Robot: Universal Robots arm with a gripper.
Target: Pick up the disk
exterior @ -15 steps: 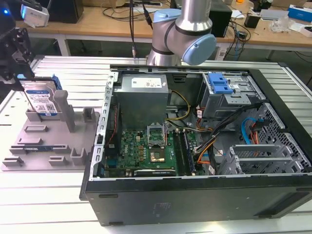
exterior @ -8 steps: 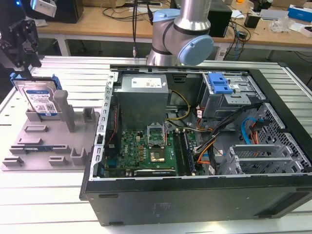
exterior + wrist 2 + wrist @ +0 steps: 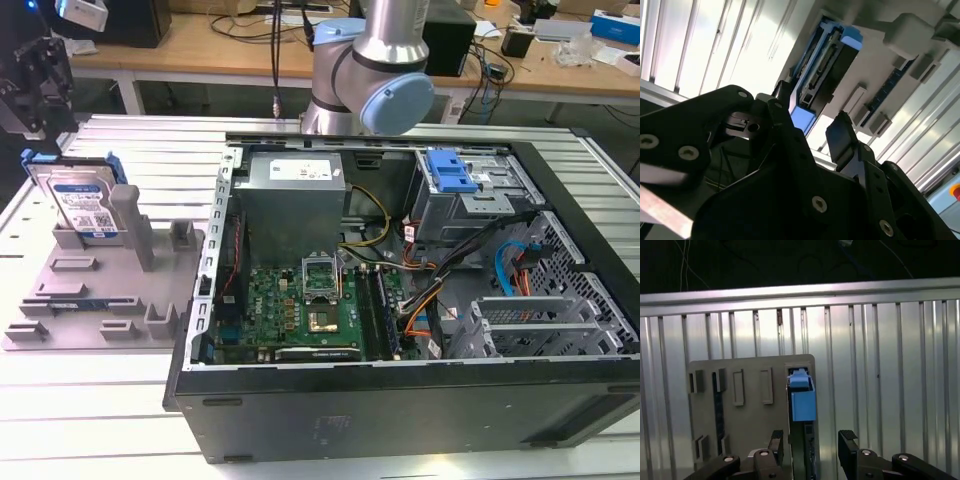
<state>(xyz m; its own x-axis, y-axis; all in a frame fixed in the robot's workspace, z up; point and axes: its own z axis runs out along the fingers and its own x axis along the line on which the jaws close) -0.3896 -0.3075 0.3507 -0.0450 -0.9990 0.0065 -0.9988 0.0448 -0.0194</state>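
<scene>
light: bright indoor | glare: table slats (image 3: 685, 45) (washed white) | shadow: pincer (image 3: 810, 111) dark

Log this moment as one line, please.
stage: pre-grasp | hand: open, over disk, not touching | disk: upright in grey holder

Silver disk (image 3: 80, 200) with blue rails and blue-and-white label; pale grey fixture (image 3: 60, 300); ribbed silver table (image 3: 100, 420); green circuit board (image 3: 290, 310); bright blue caddy (image 3: 448, 172); gripper (image 3: 811, 438) apparently black against the glare.
</scene>
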